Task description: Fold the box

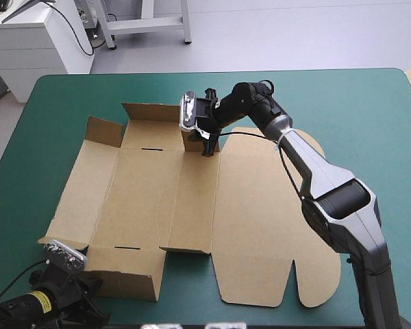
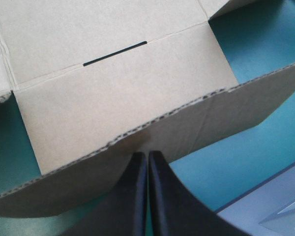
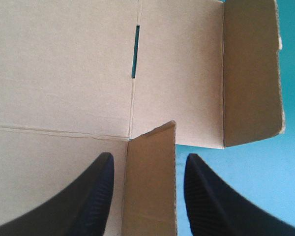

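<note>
Right gripper [image 3: 148,157] gapes astride a flap [image 3: 151,189] of the left-to-right box [image 1: 151,199]; left gripper [image 2: 147,156] closed.

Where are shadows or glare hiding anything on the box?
High view: even light, no glare on the box. Left wrist view: the wall ahead of the left gripper is shaded outside. Right wrist view: the raised flap inside the right gripper is dimmer; nothing hidden.

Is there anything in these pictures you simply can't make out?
Left wrist view: whether the shut left gripper touches the box's near wall; its own fingertips cover the spot.
Right wrist view: the foot of the small flap between the open right gripper's fingers, cut off by the picture's edge.
High view: a strip of the lid, under the right arm.
</note>
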